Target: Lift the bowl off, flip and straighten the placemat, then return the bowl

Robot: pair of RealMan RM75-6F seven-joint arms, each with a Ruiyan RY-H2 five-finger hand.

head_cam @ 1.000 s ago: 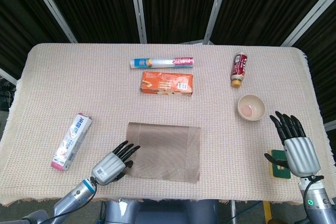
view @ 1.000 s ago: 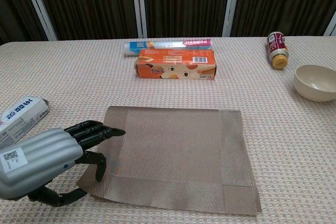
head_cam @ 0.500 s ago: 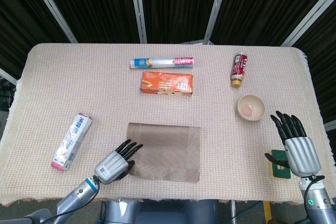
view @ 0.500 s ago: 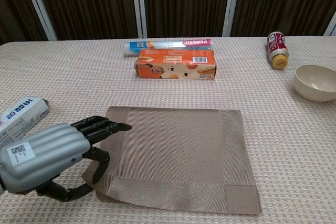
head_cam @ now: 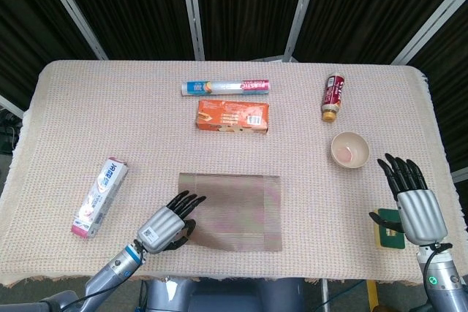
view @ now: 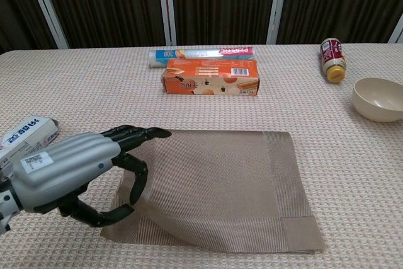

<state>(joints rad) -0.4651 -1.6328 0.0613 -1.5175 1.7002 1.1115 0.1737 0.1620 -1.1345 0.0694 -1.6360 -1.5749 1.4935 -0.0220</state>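
The brown woven placemat [head_cam: 238, 210] [view: 220, 181] lies at the front middle of the table. My left hand [head_cam: 167, 228] [view: 75, 171] is at its left edge. The fingers lie over the mat and the thumb is over it too, pinching a fold of it, and the mat's near-left part curls up off the cloth. The cream bowl [head_cam: 349, 150] [view: 379, 99] stands upright on the tablecloth to the right, apart from the mat. My right hand [head_cam: 411, 199] hovers just in front of the bowl with fingers spread and nothing in it. The chest view does not show that hand.
A toothpaste box [head_cam: 101, 196] [view: 25, 137] lies left of my left hand. An orange box [head_cam: 232, 116] [view: 211, 80] and a wrap roll box [head_cam: 225, 87] lie behind the mat. A small bottle [head_cam: 333, 96] lies behind the bowl. A green pad [head_cam: 387, 230] sits under my right hand.
My left hand has moved right and up, taking the mat's left edge with it. That edge has lifted and curled, and the mat looks narrower. The right hand and bowl are unchanged.
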